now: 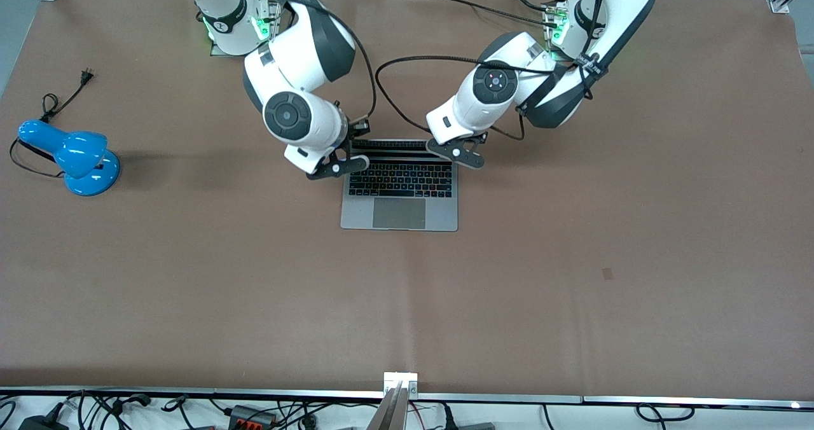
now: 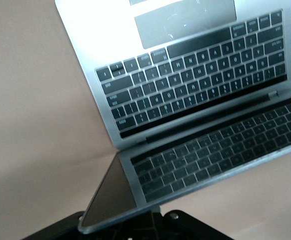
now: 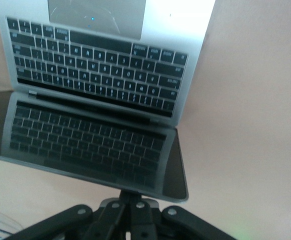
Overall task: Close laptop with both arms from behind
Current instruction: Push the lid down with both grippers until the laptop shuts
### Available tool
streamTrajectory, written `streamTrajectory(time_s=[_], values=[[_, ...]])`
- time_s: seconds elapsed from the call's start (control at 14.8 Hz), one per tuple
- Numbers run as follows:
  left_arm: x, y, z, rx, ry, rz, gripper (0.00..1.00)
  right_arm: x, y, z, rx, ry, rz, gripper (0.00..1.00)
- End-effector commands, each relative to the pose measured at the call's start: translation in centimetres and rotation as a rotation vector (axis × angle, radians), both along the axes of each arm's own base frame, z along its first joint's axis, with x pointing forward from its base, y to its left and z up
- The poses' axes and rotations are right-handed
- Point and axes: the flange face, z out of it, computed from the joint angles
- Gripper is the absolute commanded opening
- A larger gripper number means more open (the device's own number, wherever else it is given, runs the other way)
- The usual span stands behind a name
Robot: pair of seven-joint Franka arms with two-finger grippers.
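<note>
The silver-grey laptop lies open in the middle of the brown table, with its lid raised and leaning back from the keyboard. My left gripper is at the lid's top edge, toward the left arm's end. Its fingers are shut, and the tips touch the lid's edge in the left wrist view. My right gripper is at the lid's other top corner. It is also shut, tips against the edge in the right wrist view. The dark screen mirrors the black keyboard. The laptop fills the left wrist view.
A blue desk lamp with a black cord and plug lies near the right arm's end of the table. Cables and power bricks run along the table's near edge. Both arm bases stand at the top of the front view.
</note>
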Motion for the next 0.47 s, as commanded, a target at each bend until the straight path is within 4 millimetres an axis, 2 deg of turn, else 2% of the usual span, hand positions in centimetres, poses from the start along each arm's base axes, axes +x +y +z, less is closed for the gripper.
streamTrajectory(time_s=[0.0,0.4], values=[[2.6,-0.6,-0.9,-0.018,-0.005,0.016,0.00,2.3,0.6,-1.2,0.008,-0.002,-0.024,0.00],[5.3,-0.3,-3.3,-0.015,-0.016,0.005,0.00,5.5,-0.2,-5.1,-0.021,-0.040,-0.043,0.00]])
